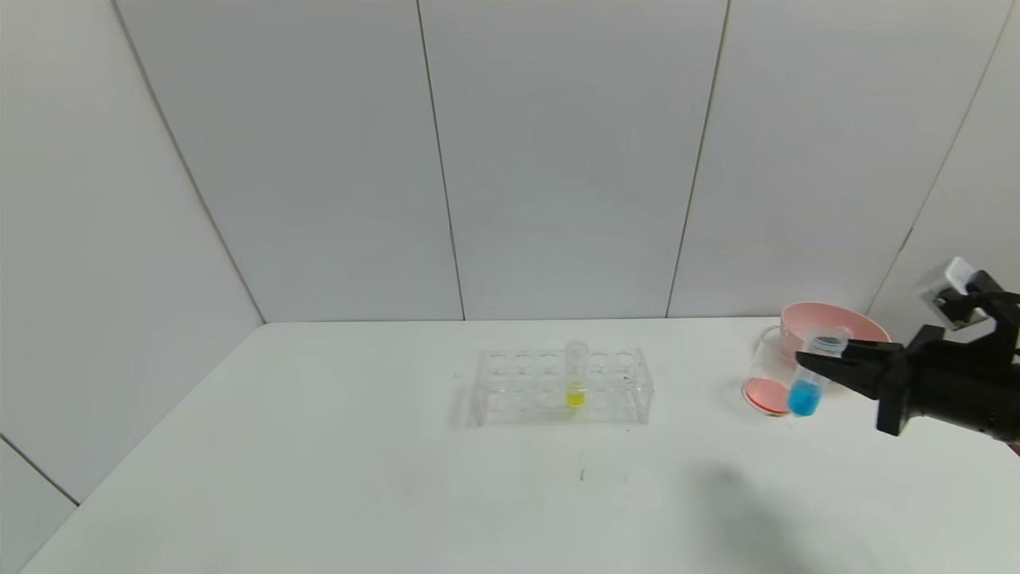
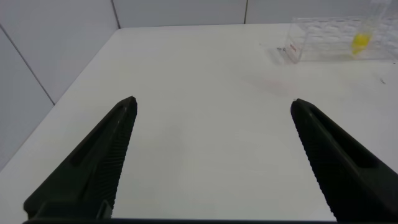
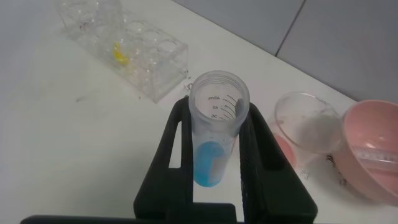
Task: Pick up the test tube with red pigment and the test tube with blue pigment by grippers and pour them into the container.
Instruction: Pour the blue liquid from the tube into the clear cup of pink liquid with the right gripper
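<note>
My right gripper point(image 1: 806, 364) is shut on the test tube with blue pigment point(image 1: 810, 384) and holds it above the table, a little tilted, just in front of the container point(image 1: 766, 375). The container is a clear glass beaker with orange-red liquid at its bottom. In the right wrist view the blue tube point(image 3: 214, 134) sits between the fingers of the right gripper point(image 3: 217, 107), mouth open, with the container point(image 3: 308, 121) beside it. The test tube that held the red pigment lies in the pink bowl. My left gripper point(image 2: 212, 102) is open and empty over bare table, outside the head view.
A clear tube rack point(image 1: 562, 385) stands mid-table with a yellow-liquid tube point(image 1: 575, 375) in it; both show in the left wrist view point(image 2: 323, 43). A pink bowl point(image 1: 833, 325) sits behind the container near the wall. The table's right edge lies under my right arm.
</note>
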Motion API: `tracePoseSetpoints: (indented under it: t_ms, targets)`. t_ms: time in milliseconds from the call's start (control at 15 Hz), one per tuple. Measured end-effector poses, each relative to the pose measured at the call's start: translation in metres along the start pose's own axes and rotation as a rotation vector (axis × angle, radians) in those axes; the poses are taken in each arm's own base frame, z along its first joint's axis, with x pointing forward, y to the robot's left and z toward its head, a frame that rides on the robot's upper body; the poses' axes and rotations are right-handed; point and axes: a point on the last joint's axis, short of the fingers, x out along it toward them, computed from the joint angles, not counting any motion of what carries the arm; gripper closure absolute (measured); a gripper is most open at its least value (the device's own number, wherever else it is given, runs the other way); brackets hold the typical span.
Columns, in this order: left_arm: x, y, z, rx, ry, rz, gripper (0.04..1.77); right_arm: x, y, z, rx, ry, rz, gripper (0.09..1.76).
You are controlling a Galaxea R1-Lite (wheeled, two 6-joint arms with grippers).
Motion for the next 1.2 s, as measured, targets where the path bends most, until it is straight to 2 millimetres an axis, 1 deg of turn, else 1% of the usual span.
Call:
tracePoseSetpoints:
  t_ms: [133,267,400,533,667,800,1000,1200]
  targets:
    - [0.0,0.0,0.0,0.0,0.0,0.0,0.05,-0.029,-0.024,-0.004,-0.039,0.015,0.002,1.36]
    - [0.0,0.0,0.0,0.0,0.0,0.0,0.05,-0.049,-0.046,-0.001,-0.083,0.037,-0.028,1.36]
    - [0.0,0.0,0.0,0.0,0.0,0.0,0.05,-0.058,-0.067,0.004,-0.128,0.071,-0.06,1.36]
    - [0.0,0.0,0.0,0.0,0.0,0.0,0.05,-0.06,-0.084,0.009,-0.156,0.114,-0.058,1.36]
    - [0.0,0.0,0.0,0.0,0.0,0.0,0.05,-0.057,-0.099,0.013,-0.17,0.165,-0.029,1.36]
    - [0.0,0.0,0.0,0.0,0.0,0.0,0.05,-0.048,-0.11,0.021,-0.19,0.218,-0.016,1.36]
    - [0.0,0.0,0.0,0.0,0.0,0.0,0.05,-0.018,-0.121,0.033,-0.227,0.293,0.011,1.36]
    - [0.0,0.0,0.0,0.0,0.0,0.0,0.05,0.01,-0.127,0.045,-0.267,0.382,0.034,1.36]
